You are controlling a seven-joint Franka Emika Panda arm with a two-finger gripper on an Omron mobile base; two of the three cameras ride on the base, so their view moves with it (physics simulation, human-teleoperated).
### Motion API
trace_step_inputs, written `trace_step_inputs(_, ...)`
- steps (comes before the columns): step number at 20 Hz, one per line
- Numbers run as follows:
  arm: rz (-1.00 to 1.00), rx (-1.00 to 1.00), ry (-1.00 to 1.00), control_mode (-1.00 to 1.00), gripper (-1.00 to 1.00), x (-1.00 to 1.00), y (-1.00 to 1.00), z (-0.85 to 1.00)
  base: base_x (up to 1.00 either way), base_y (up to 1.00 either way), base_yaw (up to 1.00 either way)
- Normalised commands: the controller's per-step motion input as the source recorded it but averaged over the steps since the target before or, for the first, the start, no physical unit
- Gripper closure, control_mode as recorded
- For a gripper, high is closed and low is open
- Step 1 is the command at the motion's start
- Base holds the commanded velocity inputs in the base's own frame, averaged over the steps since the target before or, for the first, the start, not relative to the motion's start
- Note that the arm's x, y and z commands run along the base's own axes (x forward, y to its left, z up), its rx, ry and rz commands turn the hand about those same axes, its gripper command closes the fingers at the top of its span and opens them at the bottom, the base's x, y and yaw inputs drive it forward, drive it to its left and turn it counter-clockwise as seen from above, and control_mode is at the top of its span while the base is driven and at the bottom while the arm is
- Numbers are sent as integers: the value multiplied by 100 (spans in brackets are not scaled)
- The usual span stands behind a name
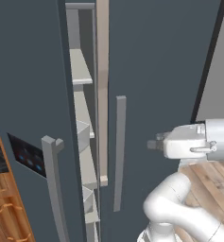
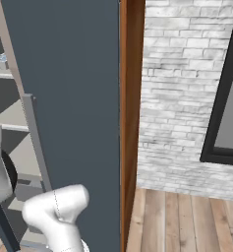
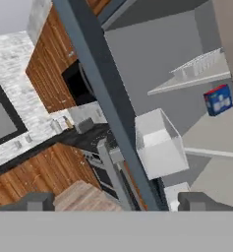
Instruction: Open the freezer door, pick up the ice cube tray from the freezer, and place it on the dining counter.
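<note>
Arm (image 1: pixel 179 208): glossy white casing, rounded tubular segments, smooth elbow-like bends, no cables seen. Behind the gripper, the wrist housing (image 1: pixel 198 139) is a white cylinder with a flatter white block ahead of it; a thin raised seam and a small loop-shaped grey marking show on its side. At the front of that block sits a small dark grey stub. In the right base view a white rounded link (image 2: pixel 56 209) carries a fine dashed seam line; above it a pale grey housing ends in a black circular joint face (image 2: pixel 5 172). Gripper (image 3: pixel 115 202): two small dark grey, blocky finger tips, matte finish.
</note>
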Motion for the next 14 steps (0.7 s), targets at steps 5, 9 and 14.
trace_step_inputs(5,56,6,-15,-100,-100,26,-12,0,0,0,0)
trace_step_inputs(9,38,2,-30,-100,-100,12,7,0,0,0,0)
trace_step_inputs(14,24,13,-31,-100,-100,0,10,2,0,0,0)
